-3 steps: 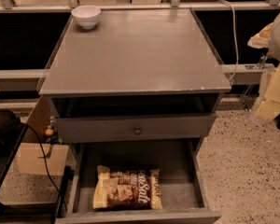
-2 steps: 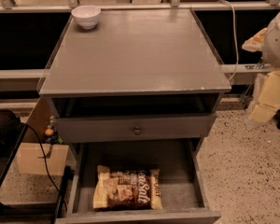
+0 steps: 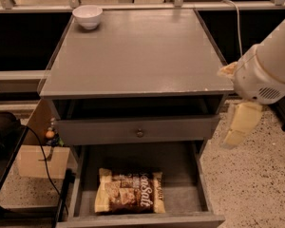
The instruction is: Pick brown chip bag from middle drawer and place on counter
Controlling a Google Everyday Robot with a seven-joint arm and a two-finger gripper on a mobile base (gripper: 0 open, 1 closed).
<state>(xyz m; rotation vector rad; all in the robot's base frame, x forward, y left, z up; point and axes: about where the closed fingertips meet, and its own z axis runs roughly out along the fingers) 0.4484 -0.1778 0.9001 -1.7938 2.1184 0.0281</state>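
Observation:
The brown chip bag [image 3: 129, 192] lies flat on the floor of the open middle drawer [image 3: 183, 190], toward its front left, with white "Sea Salt" script showing. The grey counter [image 3: 137, 51] tops the cabinet above it. My gripper [image 3: 236, 134] hangs from the white arm at the right, just off the cabinet's right side. It is level with the closed upper drawer, above and to the right of the bag, and touches nothing.
A white bowl [image 3: 88, 16] sits on the counter's back left corner. The closed drawer front with a small knob [image 3: 139, 132] overhangs the back of the middle drawer. A cardboard box [image 3: 35, 160], a black cable and dark equipment stand on the floor at left. Pale rails run behind the counter.
My arm and gripper have moved left, further into view and closer to the cabinet's right side. The bag and drawer have not moved.

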